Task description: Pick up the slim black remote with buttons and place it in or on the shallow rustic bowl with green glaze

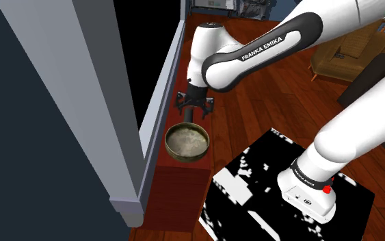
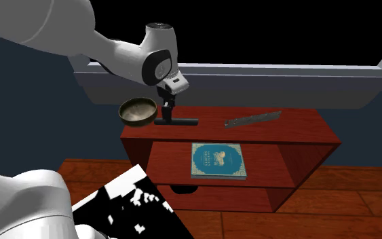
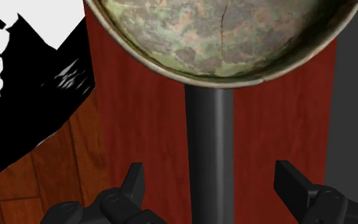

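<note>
A: Well, what is taking up the most room?
B: The white arm (image 1: pixel 280 41) is reaching over a red-brown cabinet (image 2: pixel 291 132), which is standing under a grey window ledge (image 2: pixel 250 71).
A: And what is sitting on it?
B: A shallow bowl (image 1: pixel 187 142) with mottled green glaze is sitting at one end of the top. A blue book (image 2: pixel 218 161) is lying on the shelf below.
A: And the remote?
B: The slim black remote (image 2: pixel 176 123) is lying flat on the top, one end running up to the bowl's rim.
A: And the gripper?
B: The gripper (image 3: pixel 213 181) is hovering low over the remote, its fingers spread on either side and not touching it.
</note>
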Robot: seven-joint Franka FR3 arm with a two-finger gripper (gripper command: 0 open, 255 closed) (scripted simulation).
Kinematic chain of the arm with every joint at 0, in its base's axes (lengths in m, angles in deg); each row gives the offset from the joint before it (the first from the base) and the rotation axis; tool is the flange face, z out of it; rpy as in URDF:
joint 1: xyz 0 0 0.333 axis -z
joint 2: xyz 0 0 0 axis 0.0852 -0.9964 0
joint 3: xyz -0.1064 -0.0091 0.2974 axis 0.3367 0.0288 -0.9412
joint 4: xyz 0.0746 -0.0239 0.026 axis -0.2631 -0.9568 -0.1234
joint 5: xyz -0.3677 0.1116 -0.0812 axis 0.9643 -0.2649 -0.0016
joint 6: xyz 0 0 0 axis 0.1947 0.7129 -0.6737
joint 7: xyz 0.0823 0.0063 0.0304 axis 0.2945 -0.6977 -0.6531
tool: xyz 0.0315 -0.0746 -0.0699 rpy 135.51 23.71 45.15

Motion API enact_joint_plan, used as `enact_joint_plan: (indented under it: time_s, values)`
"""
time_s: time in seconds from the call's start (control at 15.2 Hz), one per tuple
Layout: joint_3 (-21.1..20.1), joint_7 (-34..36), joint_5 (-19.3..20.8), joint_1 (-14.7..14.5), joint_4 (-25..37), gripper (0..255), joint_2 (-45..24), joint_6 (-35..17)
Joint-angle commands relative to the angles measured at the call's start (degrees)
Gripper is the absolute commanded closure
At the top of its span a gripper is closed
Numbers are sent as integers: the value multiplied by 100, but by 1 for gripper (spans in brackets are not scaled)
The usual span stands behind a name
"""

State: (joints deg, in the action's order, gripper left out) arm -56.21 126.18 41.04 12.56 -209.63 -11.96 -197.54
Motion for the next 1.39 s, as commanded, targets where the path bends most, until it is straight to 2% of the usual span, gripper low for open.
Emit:
enact_joint_plan:
  time_s: [0.0, 0.46, 0.92, 0.99, 1.32]
  values:
    - [-83, 307, 146, 32, 63, 0, -277, -208]
    - [-131, 601, 549, 54, -58, 0, -775, -751]
    - [-129, 601, 549, 53, -58, 0, -775, -751]
    - [-129, 601, 549, 53, -58, 255, -775, -751]
    - [-131, 604, 547, 51, -65, 255, -773, -757]
